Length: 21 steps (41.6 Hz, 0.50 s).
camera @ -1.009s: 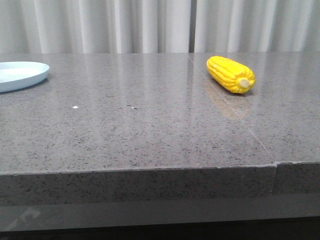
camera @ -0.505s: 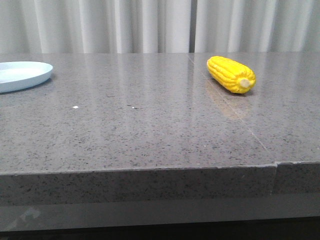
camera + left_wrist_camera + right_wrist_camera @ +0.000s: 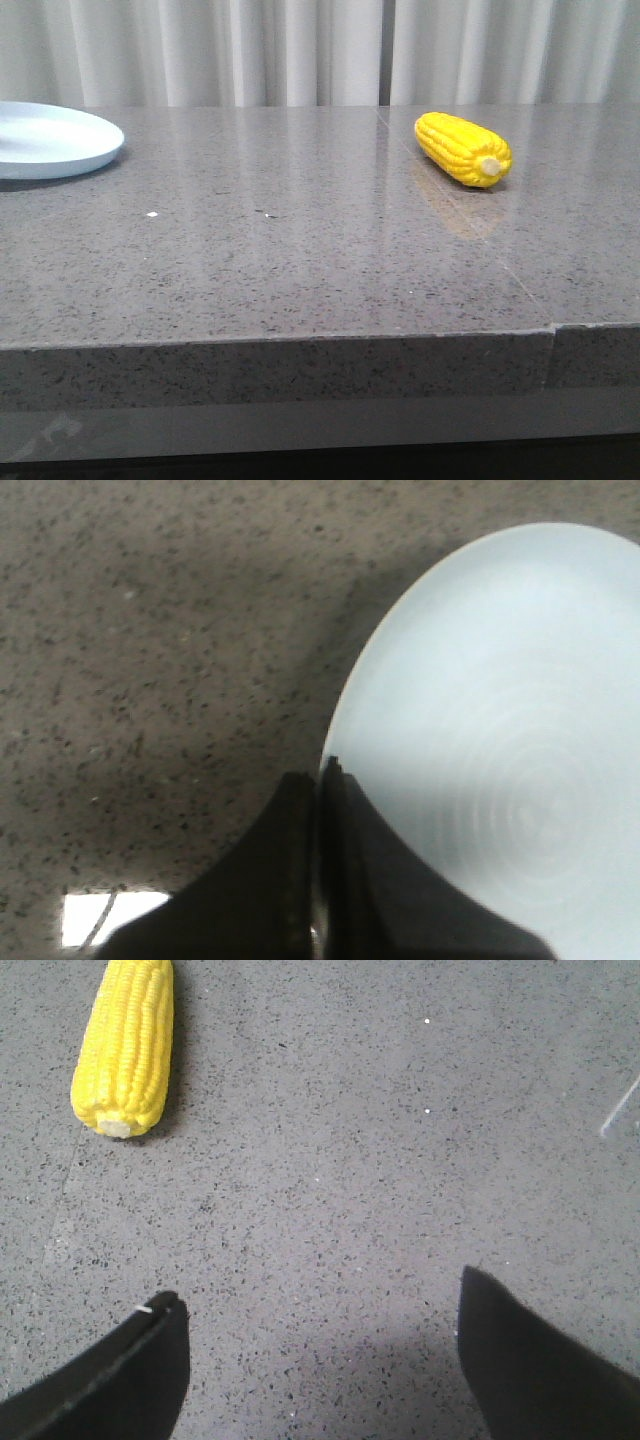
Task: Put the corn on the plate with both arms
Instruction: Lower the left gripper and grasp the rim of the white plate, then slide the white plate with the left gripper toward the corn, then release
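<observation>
Corn: We found the corn (image 3: 463, 148) lying on its side on the far right of the table (image 3: 300, 260), pale stub end toward the near edge. Nothing touched it.

Plate: The plate (image 3: 55, 140) sat at the far left, well apart from the corn and cut off by the front view's edge.

Left gripper: The left gripper (image 3: 320, 780) was pinched onto the plate's rim, jaws nearly together with the thin edge between them.

Right gripper: The right gripper (image 3: 315, 1300) was spread wide and empty above bare table, with the corn near but off to one side of it.

Risks: We judged the rim grip slim, so the plate could twist or slip out if dragged fast. The rounded cob could roll away if only one finger met it. The right gripper was not lined up over the cob.

View differences: Only the left wrist view showed the grip on the rim. Only the right wrist view showed the open jaws. The front view showed neither gripper, but alone gave the gap between plate and corn.
</observation>
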### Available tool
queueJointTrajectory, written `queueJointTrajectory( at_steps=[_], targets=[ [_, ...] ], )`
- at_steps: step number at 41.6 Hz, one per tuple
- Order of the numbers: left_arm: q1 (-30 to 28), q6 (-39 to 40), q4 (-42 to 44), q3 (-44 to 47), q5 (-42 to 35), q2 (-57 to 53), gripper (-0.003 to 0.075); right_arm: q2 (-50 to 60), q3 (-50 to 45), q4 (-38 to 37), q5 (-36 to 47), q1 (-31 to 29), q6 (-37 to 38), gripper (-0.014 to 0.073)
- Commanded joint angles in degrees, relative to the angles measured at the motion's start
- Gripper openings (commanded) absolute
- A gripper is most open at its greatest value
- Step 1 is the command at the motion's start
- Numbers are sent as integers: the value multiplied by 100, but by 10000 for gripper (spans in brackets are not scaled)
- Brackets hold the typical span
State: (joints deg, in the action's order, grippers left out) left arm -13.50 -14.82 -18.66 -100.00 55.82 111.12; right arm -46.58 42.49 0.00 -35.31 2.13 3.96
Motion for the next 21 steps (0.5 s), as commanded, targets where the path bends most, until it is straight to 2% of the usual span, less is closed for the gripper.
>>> queueJointTrajectory(
  at_steps=[1, 11, 21],
  targets=[
    [204, -6, -361, -390, -43, -516, -20, 10, 192, -107, 319, -21, -24, 581],
    [892, -154, -926, -489, 60, -657, -20, 10, 192, -107, 319, -21, -24, 581],
    [1773, -154, -932, -478, 194, -510, -20, 10, 192, -107, 319, -21, -24, 581]
  ],
)
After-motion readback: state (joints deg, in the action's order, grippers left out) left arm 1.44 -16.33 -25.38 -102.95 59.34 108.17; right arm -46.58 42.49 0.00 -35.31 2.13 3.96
